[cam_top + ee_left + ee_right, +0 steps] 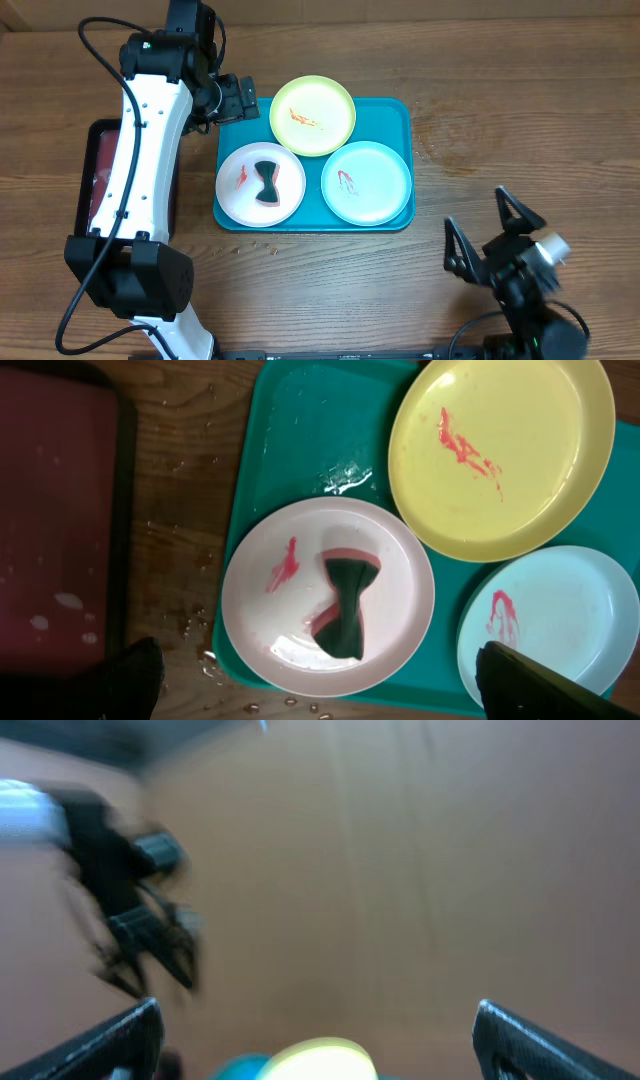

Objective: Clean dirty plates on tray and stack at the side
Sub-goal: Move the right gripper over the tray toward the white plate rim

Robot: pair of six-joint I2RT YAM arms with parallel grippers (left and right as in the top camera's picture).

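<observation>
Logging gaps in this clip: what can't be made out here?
Right wrist view: motion blur; the yellow-green plate is a smudge at the bottom edge.
Overhead: the left arm covers part of the dark-red tray.
Left wrist view: the mint-blue plate runs off-frame.

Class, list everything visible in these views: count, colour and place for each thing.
table: one, brown wood, beneath everything
teal tray: one, teal, table centre
plates: three, red-smeared, on the teal tray: yellow-green plate far, white plate near left, mint plate near right
sponge: one, dark with pink edge, on the white plate
dark-red tray: one, black-rimmed, left of the teal tray
water drops: several, clear, table between the trays
left hand: one, black, open, over the teal tray's far-left corner
right hand: one, black, open, over table, near right
</observation>
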